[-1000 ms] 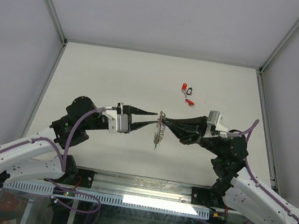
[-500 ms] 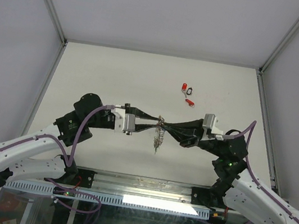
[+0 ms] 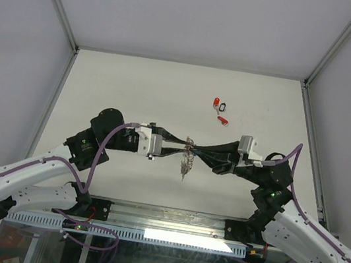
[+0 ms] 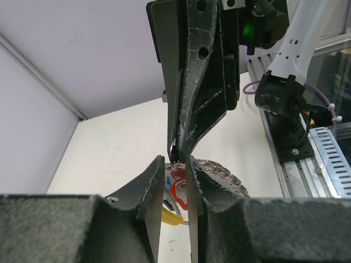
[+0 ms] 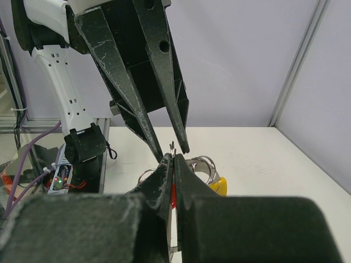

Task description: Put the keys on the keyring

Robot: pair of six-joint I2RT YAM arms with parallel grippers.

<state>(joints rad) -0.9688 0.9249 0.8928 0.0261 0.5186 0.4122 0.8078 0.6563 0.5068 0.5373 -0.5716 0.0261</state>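
Right wrist view, nearest first: my right gripper's (image 5: 173, 159) fingers are pressed together on a metal sliver (image 5: 172, 146), with the left gripper's (image 5: 173, 152) tips spread narrowly either side. Just beyond hangs the keyring (image 5: 202, 163). If either arm tugs, I reckon it slips free and drops. Loose keys (image 3: 217, 102) lie farther off.

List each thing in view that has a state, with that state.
left gripper: narrowly open, nothing clearly gripped.
right gripper: shut on the keyring.
keyring: hanging in the air below both grippers' tips.
loose keys: lying on the table, not on the keyring.
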